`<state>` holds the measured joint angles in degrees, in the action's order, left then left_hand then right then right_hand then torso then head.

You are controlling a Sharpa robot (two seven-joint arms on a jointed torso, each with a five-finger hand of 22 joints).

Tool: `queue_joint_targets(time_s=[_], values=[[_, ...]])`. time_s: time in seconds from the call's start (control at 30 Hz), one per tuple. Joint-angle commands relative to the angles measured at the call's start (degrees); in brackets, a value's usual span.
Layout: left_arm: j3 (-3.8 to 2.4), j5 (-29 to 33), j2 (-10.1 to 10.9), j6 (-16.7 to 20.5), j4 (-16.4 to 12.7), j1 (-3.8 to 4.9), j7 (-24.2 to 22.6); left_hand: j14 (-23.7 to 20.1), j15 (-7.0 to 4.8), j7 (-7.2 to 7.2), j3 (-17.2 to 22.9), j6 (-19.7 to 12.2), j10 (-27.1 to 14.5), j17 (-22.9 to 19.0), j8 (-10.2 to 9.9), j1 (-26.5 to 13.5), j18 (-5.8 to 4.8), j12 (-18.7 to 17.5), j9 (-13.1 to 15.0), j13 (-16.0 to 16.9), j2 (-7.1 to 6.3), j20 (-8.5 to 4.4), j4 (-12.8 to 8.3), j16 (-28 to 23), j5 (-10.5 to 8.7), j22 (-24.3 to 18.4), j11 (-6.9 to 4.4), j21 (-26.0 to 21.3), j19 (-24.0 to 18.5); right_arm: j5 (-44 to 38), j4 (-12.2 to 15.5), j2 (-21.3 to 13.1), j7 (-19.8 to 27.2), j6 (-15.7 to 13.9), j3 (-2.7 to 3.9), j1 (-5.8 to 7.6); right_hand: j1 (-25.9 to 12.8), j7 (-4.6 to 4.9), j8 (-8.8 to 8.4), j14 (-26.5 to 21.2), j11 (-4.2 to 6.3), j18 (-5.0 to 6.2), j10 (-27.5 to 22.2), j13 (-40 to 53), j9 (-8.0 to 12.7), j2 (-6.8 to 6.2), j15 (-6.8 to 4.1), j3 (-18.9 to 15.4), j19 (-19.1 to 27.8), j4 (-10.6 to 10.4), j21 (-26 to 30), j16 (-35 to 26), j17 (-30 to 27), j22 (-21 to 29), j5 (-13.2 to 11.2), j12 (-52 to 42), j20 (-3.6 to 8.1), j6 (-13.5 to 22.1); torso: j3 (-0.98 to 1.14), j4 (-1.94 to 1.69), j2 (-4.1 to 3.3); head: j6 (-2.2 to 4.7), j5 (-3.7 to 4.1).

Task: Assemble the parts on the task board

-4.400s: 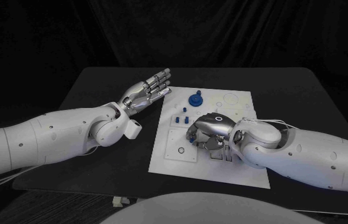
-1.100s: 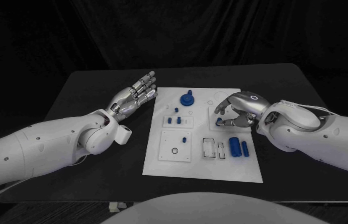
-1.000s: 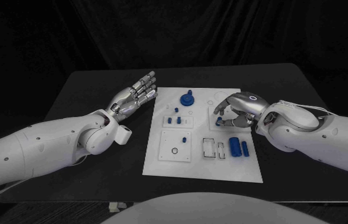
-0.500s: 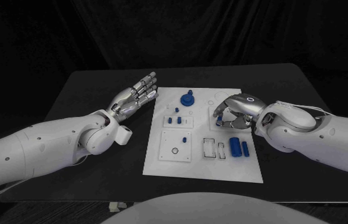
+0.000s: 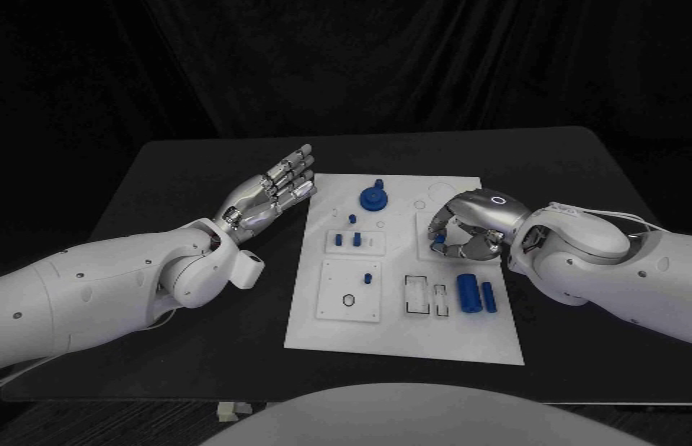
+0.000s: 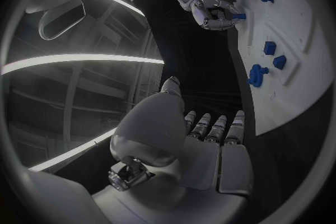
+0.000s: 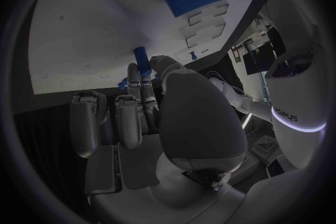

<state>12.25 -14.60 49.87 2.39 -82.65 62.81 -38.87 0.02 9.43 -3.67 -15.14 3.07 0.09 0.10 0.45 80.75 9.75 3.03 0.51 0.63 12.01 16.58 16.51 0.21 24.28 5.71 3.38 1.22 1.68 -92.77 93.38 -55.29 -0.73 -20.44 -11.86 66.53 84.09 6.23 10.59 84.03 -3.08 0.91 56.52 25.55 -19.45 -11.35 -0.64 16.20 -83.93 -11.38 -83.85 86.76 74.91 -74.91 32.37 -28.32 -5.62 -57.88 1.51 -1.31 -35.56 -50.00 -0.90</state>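
A small blue part (image 7: 142,59) is pinched at the fingertips (image 7: 137,79) of the right hand (image 5: 464,228), low over the right half of the white task board (image 5: 335,326), which lies in the middle of the black table (image 5: 173,176). In the right wrist view the thumb and neighbouring fingers close together on the blue piece, right against the board's surface, while the remaining fingers curl in beside them. Whether the piece already sits in the board cannot be told. Just beside the hand, nearer the robot, a large blue cylinder (image 5: 467,291) lies on the board with a thinner blue piece (image 5: 489,298) next to it. A blue knobbed disc (image 5: 374,198) stands near the far edge, and small blue pegs (image 5: 346,237) stand in a recessed plate on the board's left half, with another peg (image 5: 368,277) in the plate below. The left hand (image 5: 271,190) hovers over the table beside the board's far-left corner, palm turned toward the board, fingers straight and side by side, holding nothing and touching nothing.
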Motion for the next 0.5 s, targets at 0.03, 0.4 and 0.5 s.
queue_joint_targets(time_s=[0.03,0.4,0.5], values=[[-0.06,0.40,-0.16,-0.73,-0.06,-0.10,-5.29,-0.02,0.56,0.37,0.29,-0.12,-0.06,-0.10,0.17,0.65,0.37,0.37,0.10,0.05,0.05,0.01,-0.03,-0.21,0.19,0.09,0.28,-0.03,-0.22,-0.41,0.35,-0.20,-0.57,-0.02,0.01,-0.13,0.87,-0.03,0.95,3.79,0.39,0.90,0.02,0.64,-1.03,0.21,-0.63,0.43,-2.40,1.02,0.28,-0.36,8.04,-12.70,1.15,-0.87,0.60,-0.32,0.00,0.00,0.03,0.00,-0.10],[-0.06,0.40,-0.29,-0.95,0.02,-0.17,-5.05,-0.02,0.61,0.50,0.35,-0.06,-0.06,-0.10,0.18,0.80,0.36,0.38,0.11,0.05,0.04,0.02,-0.03,-0.21,0.36,0.10,0.32,-0.02,-0.21,-0.41,1.00,-0.74,-0.08,-0.89,0.01,-0.13,0.86,0.22,2.85,3.69,0.47,0.93,-0.08,1.49,-3.13,0.55,-0.73,1.26,-2.33,2.29,0.40,-0.53,7.71,-12.66,1.57,-2.11,0.78,0.03,0.01,-0.03,-0.01,0.00,-0.29],[-0.06,0.40,-0.33,-1.05,0.05,-0.21,-4.97,-0.02,0.62,0.52,0.36,-0.06,-0.06,-0.10,0.18,0.83,0.36,0.37,0.11,0.04,0.05,0.02,-0.04,-0.21,0.39,0.11,0.33,-0.02,-0.21,-0.41,1.24,-0.98,-0.01,-1.14,0.02,-0.13,0.80,0.25,3.22,3.63,0.42,0.95,-0.13,1.60,-3.53,0.62,-0.69,1.39,-2.28,2.47,0.49,-0.61,7.55,-12.63,1.38,-2.28,0.77,0.07,0.01,-0.03,0.01,0.00,-0.35]])
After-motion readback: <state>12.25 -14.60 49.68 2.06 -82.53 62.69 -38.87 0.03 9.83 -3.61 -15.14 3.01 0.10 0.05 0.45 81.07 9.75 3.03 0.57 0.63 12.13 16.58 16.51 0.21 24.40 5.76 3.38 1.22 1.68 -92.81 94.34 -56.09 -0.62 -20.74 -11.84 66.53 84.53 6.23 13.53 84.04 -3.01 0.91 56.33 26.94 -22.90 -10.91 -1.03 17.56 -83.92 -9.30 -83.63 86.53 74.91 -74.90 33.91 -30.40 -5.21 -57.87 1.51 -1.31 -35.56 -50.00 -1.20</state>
